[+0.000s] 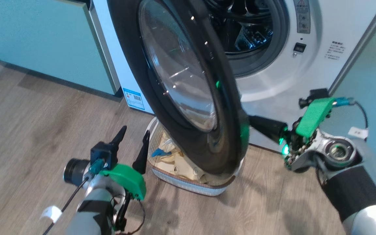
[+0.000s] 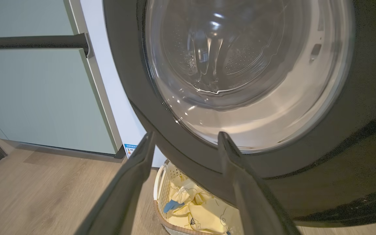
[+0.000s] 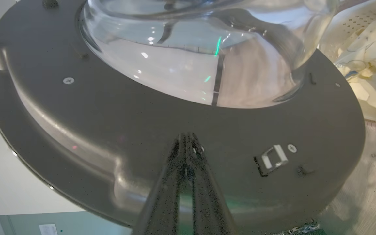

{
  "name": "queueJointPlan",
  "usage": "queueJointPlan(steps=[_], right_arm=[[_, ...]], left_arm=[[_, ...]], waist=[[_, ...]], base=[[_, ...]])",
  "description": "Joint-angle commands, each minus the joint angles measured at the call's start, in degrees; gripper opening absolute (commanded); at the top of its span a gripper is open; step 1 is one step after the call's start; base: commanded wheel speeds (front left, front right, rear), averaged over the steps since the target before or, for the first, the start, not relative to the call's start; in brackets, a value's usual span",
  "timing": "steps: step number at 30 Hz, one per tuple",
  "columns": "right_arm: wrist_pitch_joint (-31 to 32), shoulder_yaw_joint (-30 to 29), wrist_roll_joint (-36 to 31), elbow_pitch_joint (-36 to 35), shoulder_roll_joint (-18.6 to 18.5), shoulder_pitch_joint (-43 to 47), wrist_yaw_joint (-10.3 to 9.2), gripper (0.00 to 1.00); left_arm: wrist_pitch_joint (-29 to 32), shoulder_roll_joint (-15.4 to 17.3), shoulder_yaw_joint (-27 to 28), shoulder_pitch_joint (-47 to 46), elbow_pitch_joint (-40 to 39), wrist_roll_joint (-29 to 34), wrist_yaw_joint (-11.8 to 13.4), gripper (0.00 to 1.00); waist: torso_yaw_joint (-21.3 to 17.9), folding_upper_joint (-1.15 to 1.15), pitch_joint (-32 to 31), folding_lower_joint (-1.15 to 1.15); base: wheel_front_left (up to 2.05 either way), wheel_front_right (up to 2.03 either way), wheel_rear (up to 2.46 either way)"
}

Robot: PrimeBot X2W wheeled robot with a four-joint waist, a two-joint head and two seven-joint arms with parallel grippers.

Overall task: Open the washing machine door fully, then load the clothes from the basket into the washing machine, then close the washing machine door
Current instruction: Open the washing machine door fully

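Observation:
The white washing machine [image 1: 273, 85] stands ahead with its steel drum [image 1: 250, 32] exposed. Its glossy black door [image 1: 181, 81] hangs partly open, swung out over the basket [image 1: 188, 186] on the floor. Pale yellow clothes [image 1: 171, 153] lie in that basket. My left gripper [image 1: 135, 131] is open and empty just left of the basket, pointing at the door's outer face [image 2: 338, 147]. My right gripper [image 1: 256, 121] is shut and empty, its tips against the door's inner face [image 3: 77, 107] beside the latch [image 3: 273, 158]. The left wrist view shows clothes [image 2: 204, 212] below the door.
Pale green cabinets stand to the machine's left [image 1: 44, 49] and right [image 1: 370, 81]; the left one carries a dark bar handle [image 2: 31, 41]. Wood floor [image 1: 28, 130] stretches open to the left. The door's lower edge overhangs most of the basket.

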Motion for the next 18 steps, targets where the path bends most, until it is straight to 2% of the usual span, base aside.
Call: queueJointPlan(steps=[1, 18], right_arm=[[0.33, 1.16, 0.67, -2.29, 1.41, 0.06, 0.01, 0.0], [-3.23, 9.53, 7.45, -4.84, 1.98, 4.32, 0.01, 0.0]], left_arm=[[-0.36, 1.31, 2.64, -0.25, -1.33, 0.43, -0.42, 1.0], [-0.36, 1.66, 4.95, 2.03, -0.8, 1.11, -1.33, 1.0]], waist=[[-0.16, 0.0, -0.78, 0.0], [-1.12, 0.0, -3.68, 0.0]], base=[[0.0, 0.0, 0.0], [0.0, 0.0, 0.0]])
